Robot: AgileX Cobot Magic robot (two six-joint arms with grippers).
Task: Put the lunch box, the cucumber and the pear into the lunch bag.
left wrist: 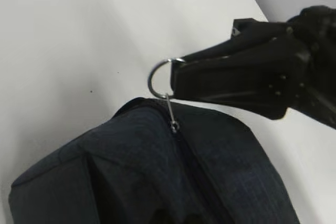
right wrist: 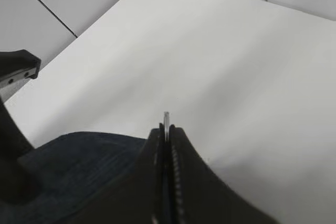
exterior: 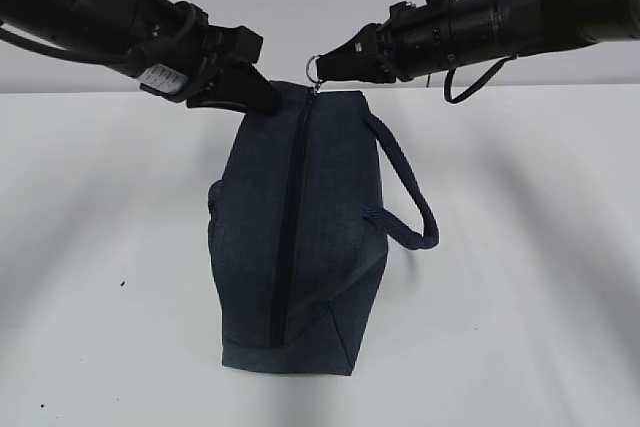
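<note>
The dark navy lunch bag [exterior: 330,247] stands in the middle of the white table, its top zipper [exterior: 291,207] closed along its length. My right gripper [exterior: 335,65] is shut on the metal ring pull [exterior: 315,69] at the bag's far end; the ring also shows in the left wrist view [left wrist: 157,74] and edge-on in the right wrist view [right wrist: 166,119]. My left gripper [exterior: 262,97] pinches the bag's far left top corner. The lunch box, the cucumber and the pear are out of view.
One rope-like handle [exterior: 412,202] loops out on the bag's right side. The white table [exterior: 540,277] spreads on all sides of the bag, with a pale wall behind it.
</note>
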